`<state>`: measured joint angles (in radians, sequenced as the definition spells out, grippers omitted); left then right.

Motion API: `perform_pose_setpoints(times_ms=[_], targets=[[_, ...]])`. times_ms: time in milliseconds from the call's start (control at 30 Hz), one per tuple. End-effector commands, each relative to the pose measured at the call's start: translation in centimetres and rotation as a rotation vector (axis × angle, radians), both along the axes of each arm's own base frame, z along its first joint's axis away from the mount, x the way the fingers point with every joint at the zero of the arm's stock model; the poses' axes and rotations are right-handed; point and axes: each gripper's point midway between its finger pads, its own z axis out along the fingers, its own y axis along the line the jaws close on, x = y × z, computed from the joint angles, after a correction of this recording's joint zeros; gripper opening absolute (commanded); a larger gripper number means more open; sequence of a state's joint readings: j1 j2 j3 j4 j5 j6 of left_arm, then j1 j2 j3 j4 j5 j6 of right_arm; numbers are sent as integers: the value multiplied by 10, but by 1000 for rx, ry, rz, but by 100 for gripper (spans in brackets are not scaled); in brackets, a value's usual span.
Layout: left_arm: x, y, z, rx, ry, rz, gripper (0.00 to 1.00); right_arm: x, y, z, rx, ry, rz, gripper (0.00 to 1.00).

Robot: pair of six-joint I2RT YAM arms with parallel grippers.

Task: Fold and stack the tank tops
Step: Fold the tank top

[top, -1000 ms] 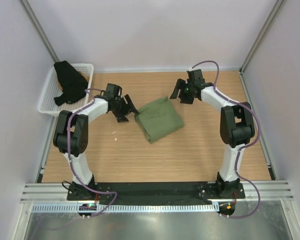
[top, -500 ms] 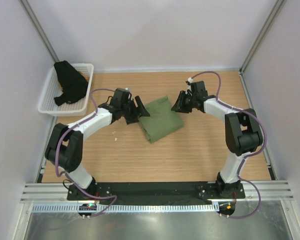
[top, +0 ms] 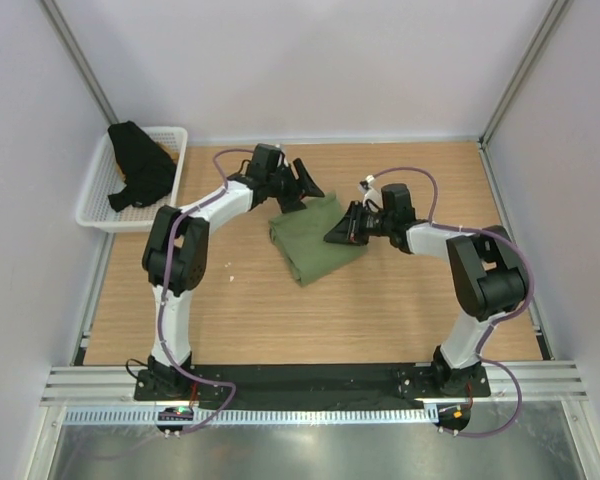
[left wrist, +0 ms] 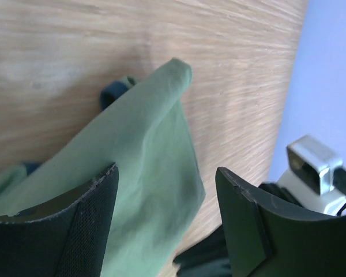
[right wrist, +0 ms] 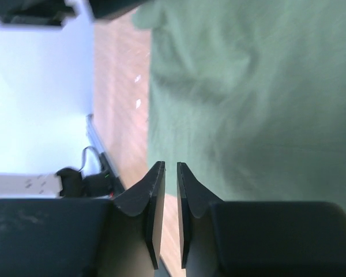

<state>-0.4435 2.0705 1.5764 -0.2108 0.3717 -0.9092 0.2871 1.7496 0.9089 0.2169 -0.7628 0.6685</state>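
The olive green tank top [top: 315,240] lies folded in the middle of the table, and navy trim [left wrist: 112,92] peeks out under its far corner. My left gripper [top: 305,186] hovers by its back-right corner, open. The green cloth [left wrist: 155,173] shows below and between the fingers [left wrist: 95,225], not pinched. My right gripper [top: 338,232] is low over the top's right side, its jaws drawn together to a thin slit with nothing in them, and the green cloth [right wrist: 259,86] lies just beyond its fingertips [right wrist: 157,173]. The black tank top [top: 140,176] lies crumpled in the basket.
A white mesh basket [top: 98,214] stands at the back left against the left wall. White walls close in the table on the left, back and right. The left arm's elbow [top: 175,245] stands between the basket and the green top.
My left gripper swung from the green top's left edge round to its back-right corner. My right gripper moved to the front and left, over the top's right side, and its jaws closed.
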Motion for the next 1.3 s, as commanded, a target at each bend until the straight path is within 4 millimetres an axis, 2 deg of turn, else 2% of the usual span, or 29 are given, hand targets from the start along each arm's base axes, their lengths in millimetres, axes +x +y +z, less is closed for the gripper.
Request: perform_pose_setpoints(times_ms=[0, 67, 100, 200, 267, 333, 400, 433, 500, 533, 600, 633, 667, 700, 733, 767, 800, 867, 900, 967, 1000, 1067, 1100, 1133, 1233, 1267], targets=[[11, -10, -15, -97, 57, -30, 69, -9, 19, 8, 145, 9, 99, 19], [20, -3, -28, -118, 83, -1, 68, -7, 19, -3, 165, 40, 79, 16], [23, 3, -39, -113, 102, 12, 68, -6, 19, -14, 166, 47, 70, 15], [27, 15, -57, -101, 127, 26, 68, -10, 11, -46, 145, 152, 40, 13], [27, 18, -57, -104, 130, 25, 68, -11, 6, -59, 139, 198, 14, 11], [28, 19, -44, -110, 100, 13, 68, -10, 1, -65, 143, 218, -1, 11], [27, 20, -30, -106, 67, 0, 69, -11, 0, -63, 132, 216, -4, 10], [25, 22, -11, -106, 41, -5, 69, -9, 1, -52, 127, 178, -3, 10], [21, 25, 5, -91, 5, -12, 70, -12, -1, -45, 80, 149, 6, 10], [17, 26, 17, -90, -16, -14, 71, -10, 1, -26, 74, 89, 19, 11], [4, 27, 43, -82, -74, -21, 72, -16, 8, -15, 61, 59, 43, 12], [-1, 28, 49, -78, -88, -23, 72, -17, 12, -5, 70, 37, 57, 13], [-7, 30, 67, -82, -123, -18, 72, -26, 23, 5, 85, 22, 100, 13], [-15, 32, 62, -76, -110, -21, 72, -32, 28, 8, 88, 25, 127, 13], [-19, 33, 64, -79, -108, -17, 73, -34, 35, 14, 93, 15, 156, 13], [-23, 35, 72, -87, -120, -19, 73, -44, 48, 13, 89, 25, 204, 13], [-29, 36, 63, -82, -97, -21, 73, -48, 53, 12, 71, 33, 233, 13], [-33, 37, 57, -85, -90, -26, 73, -56, 63, 7, 56, 51, 270, 13], [-35, 37, 43, -77, -63, -28, 73, -61, 69, 1, 55, 64, 290, 13], [-33, 36, 30, -75, -40, -30, 72, -62, 71, -6, 67, 82, 295, 13], [-32, 34, 14, -78, -6, -39, 72, -63, 71, -17, 60, 114, 293, 13], [-25, 34, -3, -79, 20, -27, 71, -65, 70, -31, 47, 159, 295, 13], [-22, 35, -11, -76, 33, -22, 71, -67, 70, -46, 42, 208, 302, 13], [-18, 33, -28, -73, 68, -24, 71, -69, 70, -53, 44, 234, 302, 13], [-12, 36, -51, -77, 111, -18, 69, -79, 65, -77, 52, 318, 302, 12], [-9, 41, -53, -75, 113, -9, 69, -81, 64, -80, 52, 328, 297, 13]])
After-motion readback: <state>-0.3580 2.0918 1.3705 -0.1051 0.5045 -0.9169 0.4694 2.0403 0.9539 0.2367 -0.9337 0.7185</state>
